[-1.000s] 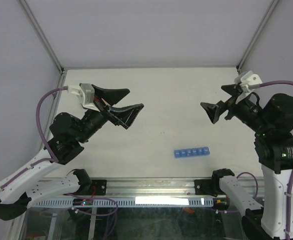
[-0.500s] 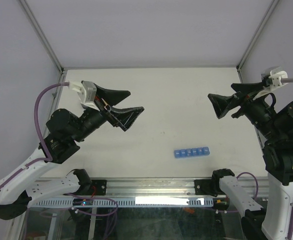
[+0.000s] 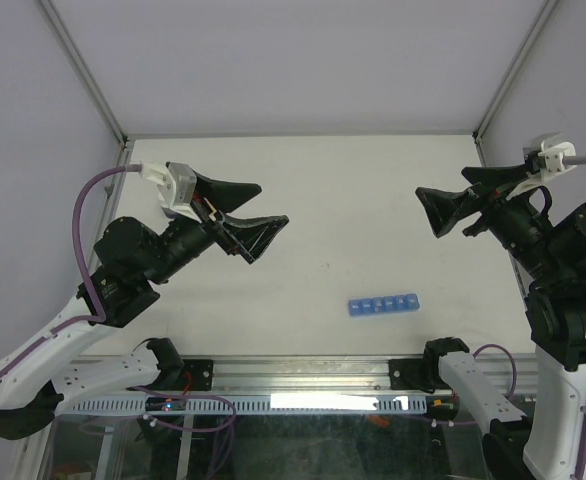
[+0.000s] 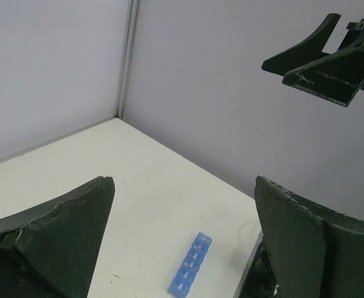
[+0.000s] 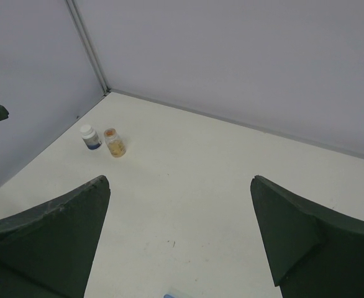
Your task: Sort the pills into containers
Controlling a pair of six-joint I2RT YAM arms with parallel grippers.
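The containers are one narrow translucent blue pill-organizer strip [image 3: 383,304] that lies flat near the table's front edge, right of centre. It also shows in the left wrist view [image 4: 190,266], lids shut, and its end peeks in at the bottom edge of the right wrist view [image 5: 172,296]. My left gripper [image 3: 269,203] hangs open and empty, high over the left half of the table [image 4: 183,186]. My right gripper [image 3: 441,198] hangs open and empty, high over the right half [image 5: 179,180]. Both are well apart from the strip. No loose pills show.
A small whitish vial with a blue label [image 5: 90,137] and a small clear bottle with orange-tan contents [image 5: 114,143] stand side by side near the far left corner. Enclosure walls close the back and both sides. A metal rail [image 3: 303,372] runs along the front edge.
Over the last second my right gripper rose and swung towards the right wall, then held still. My left gripper shifted only slightly. The strip has not moved.
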